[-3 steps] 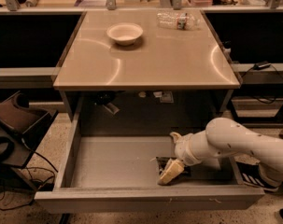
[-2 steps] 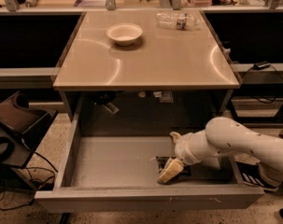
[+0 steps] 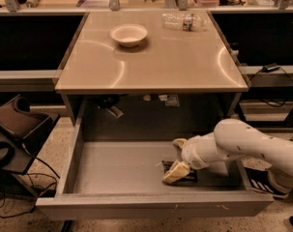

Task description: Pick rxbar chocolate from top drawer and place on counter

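- The bench (image 3: 175, 66) fills the upper middle of your view: a glossy tan top on a dark frame.
- The top drawer (image 3: 112, 170) stands pulled out below the bench's front edge, and you look down at a slant onto its flat grey floor and low sides.
- The white arm (image 3: 255, 146) comes in from the right, crosses over the drawer's right wall and bends down into the drawer.
- The tool (image 3: 173, 159) sits low inside the drawer's right half, close to the floor. It is partly open, with one tan finger (image 3: 179, 142) towards the back and the other towards the front. You see nothing clamped between them.
- The front finger lies across the rxbar chocolate (image 3: 191, 176), and you cannot tell whether it presses on the wrapper or only hangs just above it.
- A pale bowl (image 3: 129, 34) stands upright on the bench's rear left part.
- A clear water bottle (image 3: 183, 21) lies on its side near the bench's back edge, to the right of the bowl and apart from it.
- The rxbar chocolate lies flat on the drawer floor, right of centre and near the front wall. It shows as a dark strip, partly covered by the tool.
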Robot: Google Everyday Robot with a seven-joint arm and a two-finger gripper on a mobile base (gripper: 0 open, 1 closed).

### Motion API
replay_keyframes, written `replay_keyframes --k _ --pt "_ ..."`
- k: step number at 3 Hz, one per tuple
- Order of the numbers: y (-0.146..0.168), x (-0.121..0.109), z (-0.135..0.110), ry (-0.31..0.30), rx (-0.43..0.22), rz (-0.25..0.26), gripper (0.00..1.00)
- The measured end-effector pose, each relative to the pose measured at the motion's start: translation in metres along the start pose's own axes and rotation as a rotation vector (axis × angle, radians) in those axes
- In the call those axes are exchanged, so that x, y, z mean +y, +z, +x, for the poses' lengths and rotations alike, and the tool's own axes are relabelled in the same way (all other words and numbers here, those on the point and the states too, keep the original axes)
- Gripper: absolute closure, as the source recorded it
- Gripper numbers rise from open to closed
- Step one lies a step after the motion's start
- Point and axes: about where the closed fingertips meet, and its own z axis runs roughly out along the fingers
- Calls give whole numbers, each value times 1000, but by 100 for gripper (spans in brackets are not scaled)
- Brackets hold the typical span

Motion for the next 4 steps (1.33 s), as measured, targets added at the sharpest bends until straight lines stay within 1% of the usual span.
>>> replay_keyframes --k 1,2,3,4 --pt "-5 0 -4 0 0 0 88" --pt "-9 0 -7 0 0 0 100" --pt "-73 -24 -24 21 -69 63 100" --pt "-146 -56 -42 53 -156 111 100"
